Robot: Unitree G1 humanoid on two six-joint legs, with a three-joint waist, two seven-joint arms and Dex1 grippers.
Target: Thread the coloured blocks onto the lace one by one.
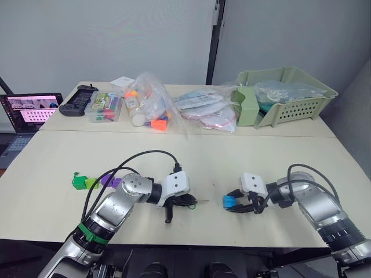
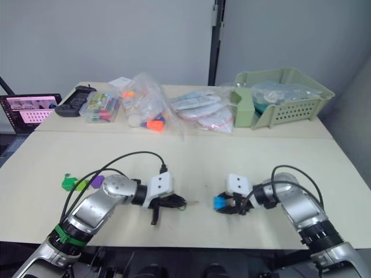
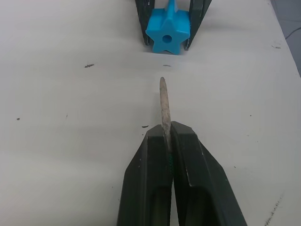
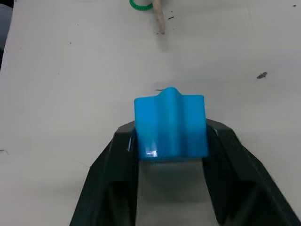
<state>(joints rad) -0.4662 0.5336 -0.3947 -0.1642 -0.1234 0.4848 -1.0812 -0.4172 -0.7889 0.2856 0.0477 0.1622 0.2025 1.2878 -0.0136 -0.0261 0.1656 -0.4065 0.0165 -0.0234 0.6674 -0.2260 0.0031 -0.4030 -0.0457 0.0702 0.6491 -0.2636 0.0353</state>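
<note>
My left gripper (image 3: 167, 128) is shut on the lace's stiff pale tip (image 3: 163, 101), which sticks out forward just above the table. A loop of the green lace (image 1: 189, 201) trails beside that gripper. My right gripper (image 4: 170, 137) is shut on a blue star-shaped block (image 4: 170, 125). The hole in the blue block (image 3: 168, 33) faces the tip across a short gap, roughly in line with it. A dark green block (image 1: 77, 182), a light green block (image 1: 91, 183) and a purple block (image 1: 111, 181) lie in a row at the table's left.
Along the far side stand a pale green basket (image 1: 301, 95), clear bags of craft items (image 1: 152, 107), a clear box (image 1: 105, 108) and a black controller (image 1: 76, 99). A laptop (image 1: 29, 113) sits off the table's left edge.
</note>
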